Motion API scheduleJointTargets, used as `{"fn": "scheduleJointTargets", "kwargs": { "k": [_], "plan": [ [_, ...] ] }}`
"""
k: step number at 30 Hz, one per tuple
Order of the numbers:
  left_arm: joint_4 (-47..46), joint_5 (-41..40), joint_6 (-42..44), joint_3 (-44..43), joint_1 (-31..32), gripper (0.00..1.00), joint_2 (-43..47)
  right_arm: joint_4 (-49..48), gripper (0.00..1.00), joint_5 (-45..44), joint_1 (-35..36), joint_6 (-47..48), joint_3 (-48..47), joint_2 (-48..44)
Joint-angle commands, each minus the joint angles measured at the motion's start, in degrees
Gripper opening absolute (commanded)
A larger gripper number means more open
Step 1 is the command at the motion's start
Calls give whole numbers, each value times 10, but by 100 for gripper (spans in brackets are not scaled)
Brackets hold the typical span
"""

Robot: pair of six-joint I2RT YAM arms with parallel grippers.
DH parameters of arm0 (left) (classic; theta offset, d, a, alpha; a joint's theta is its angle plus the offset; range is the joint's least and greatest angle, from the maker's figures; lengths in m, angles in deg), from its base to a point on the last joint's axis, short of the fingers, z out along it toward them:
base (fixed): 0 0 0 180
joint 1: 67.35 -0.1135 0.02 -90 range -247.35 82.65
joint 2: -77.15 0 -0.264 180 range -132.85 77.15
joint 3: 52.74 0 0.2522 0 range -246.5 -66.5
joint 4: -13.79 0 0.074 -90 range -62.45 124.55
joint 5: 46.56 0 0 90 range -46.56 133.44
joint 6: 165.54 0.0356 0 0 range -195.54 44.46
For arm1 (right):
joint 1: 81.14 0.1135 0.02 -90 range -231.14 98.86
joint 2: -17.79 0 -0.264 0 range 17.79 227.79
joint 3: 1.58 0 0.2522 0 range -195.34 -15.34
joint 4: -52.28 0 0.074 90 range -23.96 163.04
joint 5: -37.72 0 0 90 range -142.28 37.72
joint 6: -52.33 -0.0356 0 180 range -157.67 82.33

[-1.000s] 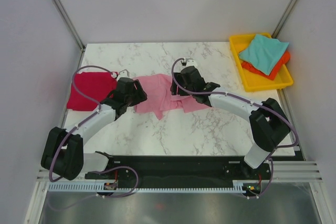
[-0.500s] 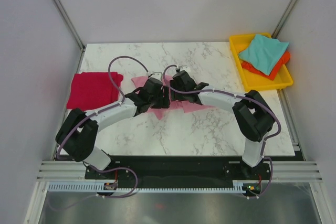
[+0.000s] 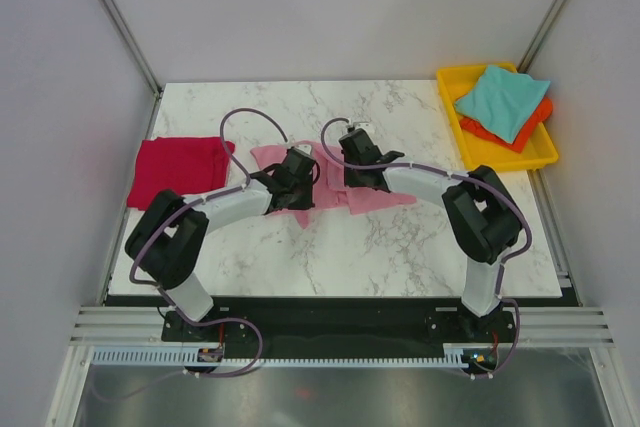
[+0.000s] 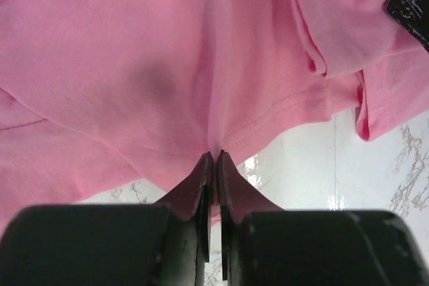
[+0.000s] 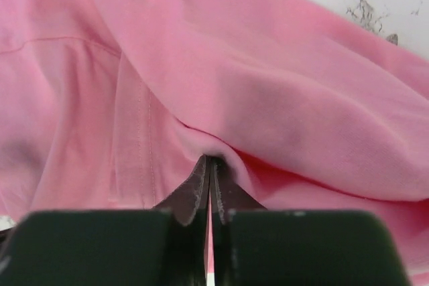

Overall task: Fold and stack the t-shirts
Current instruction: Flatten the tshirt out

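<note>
the crimson t-shirt (image 3: 178,172) lay folded flat at the left of the table (image 3: 400,247), well apart from the others; judged the one item of four done; the pink t-shirt (image 3: 380,199) lay rumpled and part-spread at mid-table, not folded; the left gripper (image 4: 214,159) had its jaws nearly together, pinching a ridge of pink cloth by a hem; the right gripper (image 5: 209,162) was likewise narrow, nipping a fold of the same shirt; the teal t-shirt (image 3: 500,99) lay loosely on the orange t-shirt (image 3: 530,127) in the yellow tray (image 3: 480,157) at the far right corner, neither neatly folded as far as could be told; judged early: pink fold in hand, two shirts waiting, no stack formed
</note>
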Motion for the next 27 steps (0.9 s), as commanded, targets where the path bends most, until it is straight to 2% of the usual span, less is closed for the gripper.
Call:
{"fn": "scheduleJointTargets", "kwargs": {
  "k": [1, 2, 8, 10, 12, 13, 17, 23, 27],
  "plan": [
    [-1, -2, 8, -21, -4, 8, 7, -3, 0, -6, -8, -5, -12, -6],
    [-1, -10, 7, -15, -6, 2, 24, -3, 0, -11, -11, -6, -10, -18],
    [-4, -25, 3, 20, -38, 2, 94, -13, 0, -12, -43, -18, 22, -64],
    [-5, -14, 1, 25, -51, 2, 102, -44, 2, 40, -43, -5, 35, -76],
    [-6, -9, 0, 27, -55, 2, 109, -73, 9, 81, -34, 17, 45, -91],
    [-6, -9, 0, 28, -57, 2, 113, -77, 17, 89, -28, 24, 44, -92],
    [-8, -9, 0, 32, -59, 2, 119, -85, 37, 102, 4, 61, 36, -97],
    [-8, -3, -3, 36, -68, 2, 140, -75, 50, 82, 49, 90, 13, -70],
    [-8, -4, -5, 45, -71, 2, 160, -41, 52, 62, 50, 82, -13, -32]
  ]
}}
